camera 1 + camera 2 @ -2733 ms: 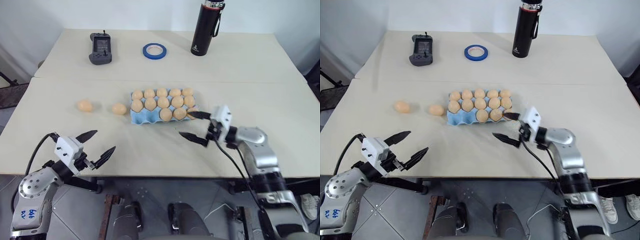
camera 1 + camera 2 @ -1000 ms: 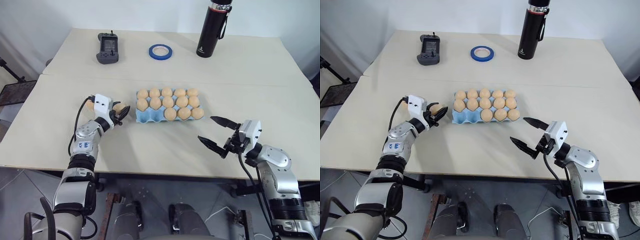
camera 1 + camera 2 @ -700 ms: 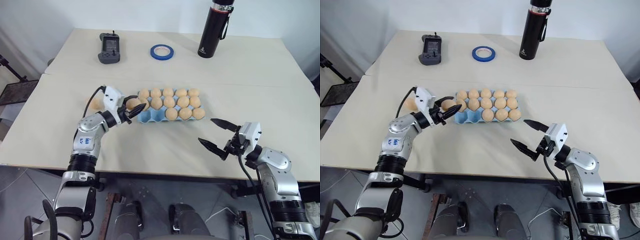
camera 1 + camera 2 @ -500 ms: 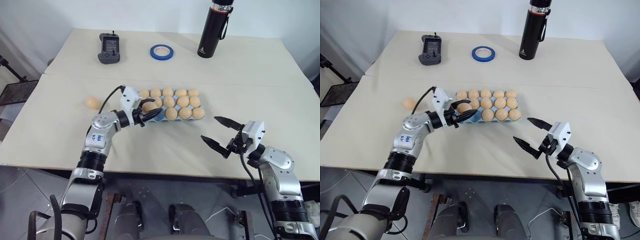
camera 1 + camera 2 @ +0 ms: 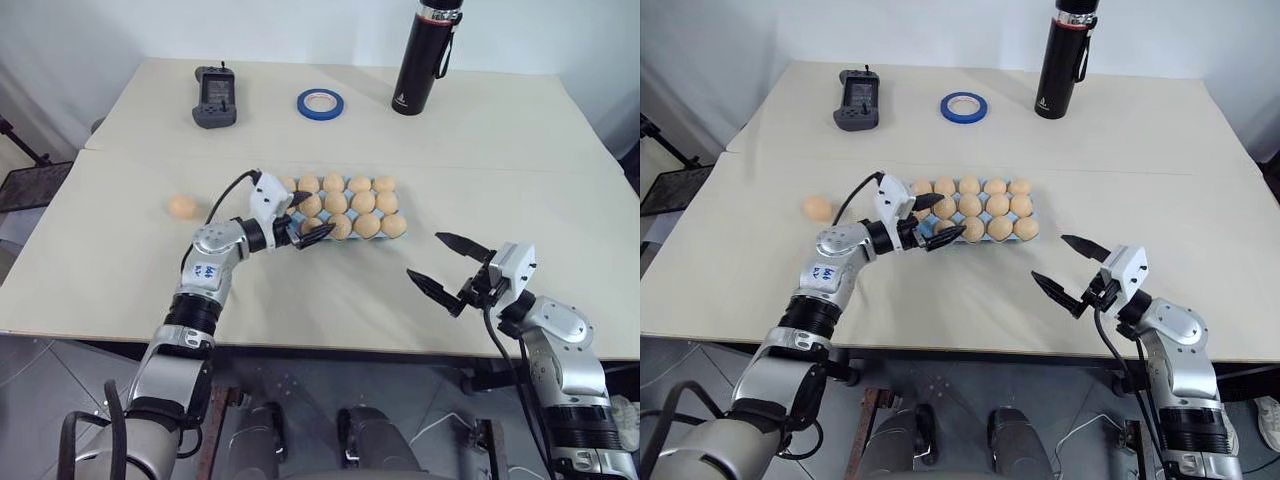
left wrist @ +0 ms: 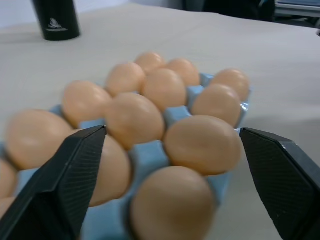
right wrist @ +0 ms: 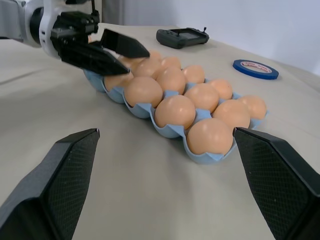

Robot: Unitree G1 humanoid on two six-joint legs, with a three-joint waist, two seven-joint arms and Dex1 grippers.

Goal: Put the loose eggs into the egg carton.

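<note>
The light blue egg carton (image 7: 170, 131) lies mid-table with several tan-orange eggs (image 5: 352, 203) in its cups. My left gripper (image 5: 310, 215) hovers open over the carton's left end, one finger on each side of the eggs there, and grips nothing. In the left wrist view the nearest egg (image 6: 172, 210) sits in its cup between the spread fingers (image 6: 75, 170). One loose egg (image 5: 182, 206) rests on the table left of the carton. My right gripper (image 5: 425, 255) stands open and empty to the right of the carton, nearer the table's front edge.
At the back of the table stand a black flask (image 5: 418, 58), a blue tape roll (image 5: 316, 101) and a black handheld controller (image 5: 210, 97). A seam (image 5: 500, 168) crosses the table behind the carton.
My left gripper carried an egg from the table rightward to the carton's left end, then opened, leaving the egg in the carton. The right arm has moved a little to the right.
</note>
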